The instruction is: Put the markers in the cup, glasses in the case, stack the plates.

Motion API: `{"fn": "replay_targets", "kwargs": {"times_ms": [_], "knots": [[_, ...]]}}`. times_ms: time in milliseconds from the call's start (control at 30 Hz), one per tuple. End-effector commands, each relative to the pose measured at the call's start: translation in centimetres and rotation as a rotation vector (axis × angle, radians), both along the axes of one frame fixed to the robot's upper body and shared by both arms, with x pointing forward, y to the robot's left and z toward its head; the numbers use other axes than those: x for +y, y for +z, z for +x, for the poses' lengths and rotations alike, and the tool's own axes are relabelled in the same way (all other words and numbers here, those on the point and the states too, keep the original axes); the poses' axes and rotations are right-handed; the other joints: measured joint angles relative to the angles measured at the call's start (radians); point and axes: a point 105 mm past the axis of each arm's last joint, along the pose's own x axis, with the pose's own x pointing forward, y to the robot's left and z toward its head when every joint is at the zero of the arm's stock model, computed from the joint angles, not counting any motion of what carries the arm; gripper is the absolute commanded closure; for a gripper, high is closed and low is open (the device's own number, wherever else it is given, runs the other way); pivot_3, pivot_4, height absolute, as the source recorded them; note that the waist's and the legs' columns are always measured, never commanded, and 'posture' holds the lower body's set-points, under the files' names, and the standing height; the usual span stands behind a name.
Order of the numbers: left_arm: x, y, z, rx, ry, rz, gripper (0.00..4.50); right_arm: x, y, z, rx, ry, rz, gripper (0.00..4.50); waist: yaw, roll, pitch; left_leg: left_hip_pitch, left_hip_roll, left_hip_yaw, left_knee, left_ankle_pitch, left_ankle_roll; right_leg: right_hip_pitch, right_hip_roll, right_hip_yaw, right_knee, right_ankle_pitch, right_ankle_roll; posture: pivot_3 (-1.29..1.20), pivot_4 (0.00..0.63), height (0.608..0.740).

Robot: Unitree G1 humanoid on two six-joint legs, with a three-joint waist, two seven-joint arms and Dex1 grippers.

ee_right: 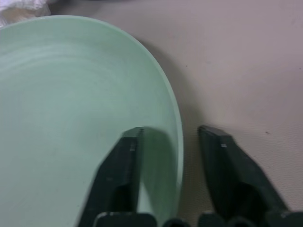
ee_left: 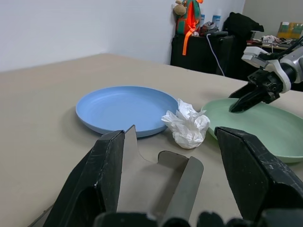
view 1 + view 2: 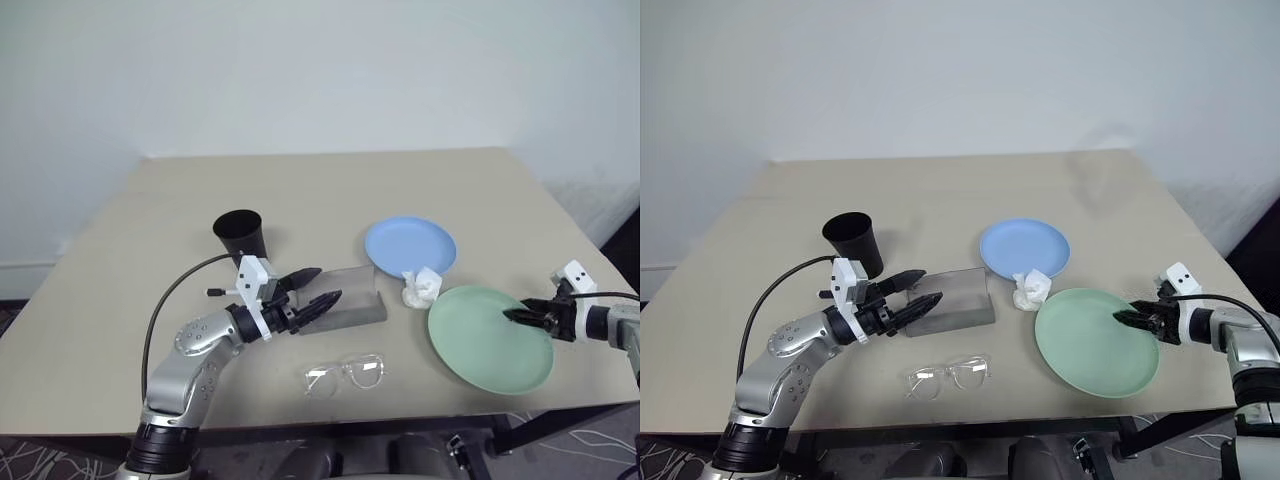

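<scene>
Black cup (image 3: 240, 235) upright at the far left part of the beige table (image 3: 330, 185), wider at the rim, inside too dark to tell any content. Grey case (image 3: 345, 300) lying flat just in front of the cup and to its right, lid raised, opaque grey inside visible in the left wrist view, nothing seen in it. Left claw (image 3: 312, 290) level at the near-left end of the case, fingers spread wide, one at each side of the case end, contact not clear. Glasses (image 3: 345, 373) with thin clear frame and clear lenses lying on the table near the front edge, just in front of the case, apart from it. Light blue plate (image 3: 410, 246) round and shallow, empty, right of the case. Crumpled white scrap (image 3: 421, 287) touching the near rim of the blue plate, between it and the mint green plate (image 3: 485, 345). Green plate slightly larger, empty, at the near right of the table. Right claw (image 3: 517, 317) at the right rim of the green plate, fingers partly apart, one over the inside and one outside the rim, rim between them, not yet clearly pinched.
</scene>
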Motion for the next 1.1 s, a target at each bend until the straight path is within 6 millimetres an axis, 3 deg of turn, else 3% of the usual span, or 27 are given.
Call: {"fn": "replay_targets", "kwargs": {"times_ms": [33, 100, 500, 667, 900, 1000, 1100], "knots": [[-0.3, 1.2, -0.3, -0.045, -0.023, -0.002, 1.28, 0.1, 1.0, 0.6, -0.045, 0.015, 0.007, 3.85, 0.0, 0.0, 0.0, 0.0, 0.0, 0.0, 0.0, 0.0, 0.0, 0.0, 0.0, 0.0, 0.0, 0.0, 0.0, 0.0, 0.0, 0.74], [-0.3, 1.2, -0.3, -0.043, -0.025, 0.0, 1.28, 0.1, 1.0, 0.6, -0.043, 0.015, 0.011, 4.47, -0.002, -0.001, 0.0, 0.001, 0.0, 0.0, 0.0, 0.0, 0.0, 0.001, 0.0, 0.0, 0.0, 0.0, 0.0, 0.0, 0.0, 0.74], [-0.3, 1.0, -0.1, -0.036, -0.03, 0.006, 1.28, 0.9, 1.0, 0.9, -0.025, 0.029, 0.082, 4.47, -0.007, -0.001, 0.0, 0.002, 0.001, 0.001, 0.001, -0.001, -0.001, 0.005, 0.0, 0.0, 0.0, 0.0, 0.0, 0.0, 0.0, 0.74], [-0.3, 0.8, -0.1, -0.03, -0.029, 0.007, 1.28, 3.4, 3.1, 0.6, 0.018, 0.123, 0.298, 4.47, -0.007, -0.001, 0.0, 0.003, 0.003, 0.0, 0.001, -0.002, -0.002, 0.004, 0.002, 0.0, 0.0, 0.0, 0.0, 0.0, 0.0, 0.74], [-0.3, 0.7, -0.1, -0.026, -0.024, 0.005, 1.28, 5.9, 4.7, 0.1, 0.065, 0.245, 0.388, 4.47, -0.005, 0.0, 0.0, 0.001, 0.005, 0.0, 0.001, -0.005, -0.003, 0.001, 0.004, -0.001, 0.0, 0.0, 0.0, 0.0, 0.0, 0.74], [-0.2, 0.7, -0.1, -0.027, -0.018, 0.007, 1.28, 6.2, 5.5, 0.8, 0.023, 0.245, 0.384, 4.47, -0.005, 0.0, 0.0, 0.001, 0.005, 0.0, 0.001, -0.006, -0.003, 0.0, 0.003, -0.001, -0.001, 0.0, 0.0, 0.0, 0.0, 0.74], [0.0, 0.7, -0.1, -0.028, -0.013, 0.009, 1.28, 6.8, 7.4, 2.8, -0.075, 0.207, 0.411, 4.47, -0.007, 0.0, 0.001, 0.001, 0.006, 0.001, 0.001, -0.007, -0.004, -0.001, 0.004, -0.001, -0.001, 0.0, 0.0, 0.0, 0.0, 0.74]]}}
